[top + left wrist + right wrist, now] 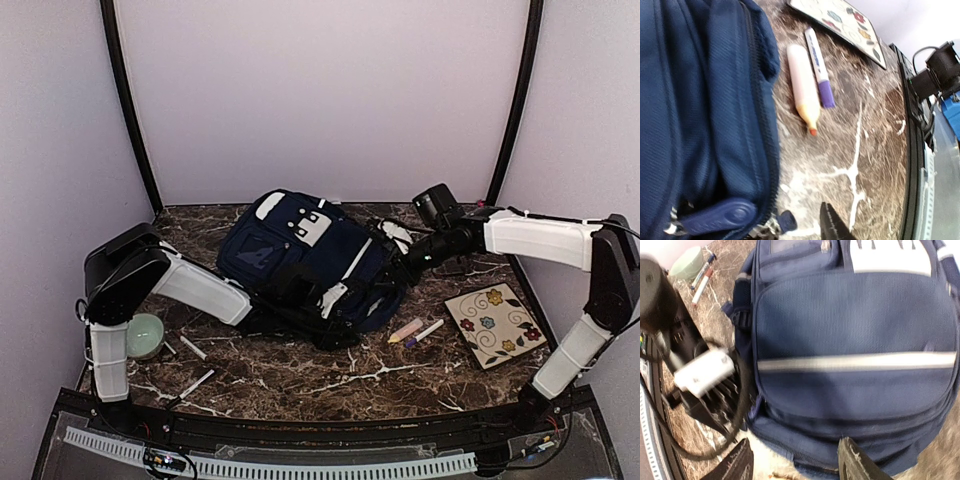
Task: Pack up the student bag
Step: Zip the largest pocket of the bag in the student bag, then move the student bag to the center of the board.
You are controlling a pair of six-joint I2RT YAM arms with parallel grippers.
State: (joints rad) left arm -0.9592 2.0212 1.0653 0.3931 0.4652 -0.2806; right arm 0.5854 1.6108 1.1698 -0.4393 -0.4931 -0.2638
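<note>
The navy student bag lies flat mid-table, with white patches and a white stripe. My left gripper is at its near edge. In the left wrist view only one black finger shows, apart from a small blue zipper tab, with bare table between them. The bag's fabric fills the left of that view. My right gripper is at the bag's right side. In the right wrist view it is open, its fingers straddling the bag's zippered edge without gripping it.
A pink highlighter and a purple-capped marker lie right of the bag, beside a floral tile. A green bowl and three markers lie at the left. The left arm's wrist sits close by in the right wrist view.
</note>
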